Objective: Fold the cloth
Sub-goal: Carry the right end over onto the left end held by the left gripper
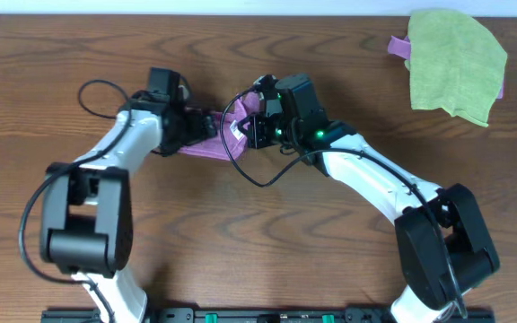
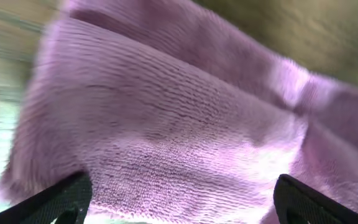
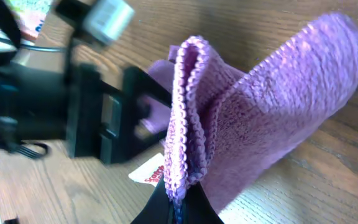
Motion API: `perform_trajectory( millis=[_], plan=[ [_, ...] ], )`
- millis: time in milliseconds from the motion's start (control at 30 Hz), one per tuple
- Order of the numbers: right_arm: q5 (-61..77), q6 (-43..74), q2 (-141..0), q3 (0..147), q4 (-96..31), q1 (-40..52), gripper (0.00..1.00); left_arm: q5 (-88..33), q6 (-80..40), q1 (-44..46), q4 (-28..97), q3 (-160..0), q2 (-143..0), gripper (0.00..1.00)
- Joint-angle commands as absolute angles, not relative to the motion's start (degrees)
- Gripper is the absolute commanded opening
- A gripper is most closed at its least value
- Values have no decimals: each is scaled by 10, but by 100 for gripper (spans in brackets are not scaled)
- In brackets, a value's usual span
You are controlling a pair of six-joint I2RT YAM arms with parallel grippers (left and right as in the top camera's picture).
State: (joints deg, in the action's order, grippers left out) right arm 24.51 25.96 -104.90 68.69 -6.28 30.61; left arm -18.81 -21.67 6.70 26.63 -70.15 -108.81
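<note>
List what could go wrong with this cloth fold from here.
1. The right gripper pinches only the hemmed edge of the cloth; a pull might slip it free.
2. The left gripper stands open, not gripping the cloth, so the fold has one hold and may sag or open unevenly.
3. The two grippers sit close together in the overhead view; a careless move might knock them together.

cloth [image 3: 272,106]: purple terry, soft looped pile, stitched hem.
tabletop [image 1: 258,269]: brown wood grain, smooth, low sheen.
lime-green cloth [image 1: 456,63], well apart from the cloth: matt fabric.
left claw [image 2: 182,205]: black matt plastic.
</note>
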Motion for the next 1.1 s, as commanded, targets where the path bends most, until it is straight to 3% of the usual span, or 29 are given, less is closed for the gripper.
perform_trajectory(
  millis=[0,600,1067],
  plan=[
    [234,245,-1042,700,-67,310,1,-170,-211,39,272,-703,-1034,95],
    [251,219,-1042,721,-77,327,1,-149,-216,13,295,-703,-910,95],
    [251,196,-1080,753,-95,371,1,-250,-197,-183,352,-702,-828,95]
  ],
)
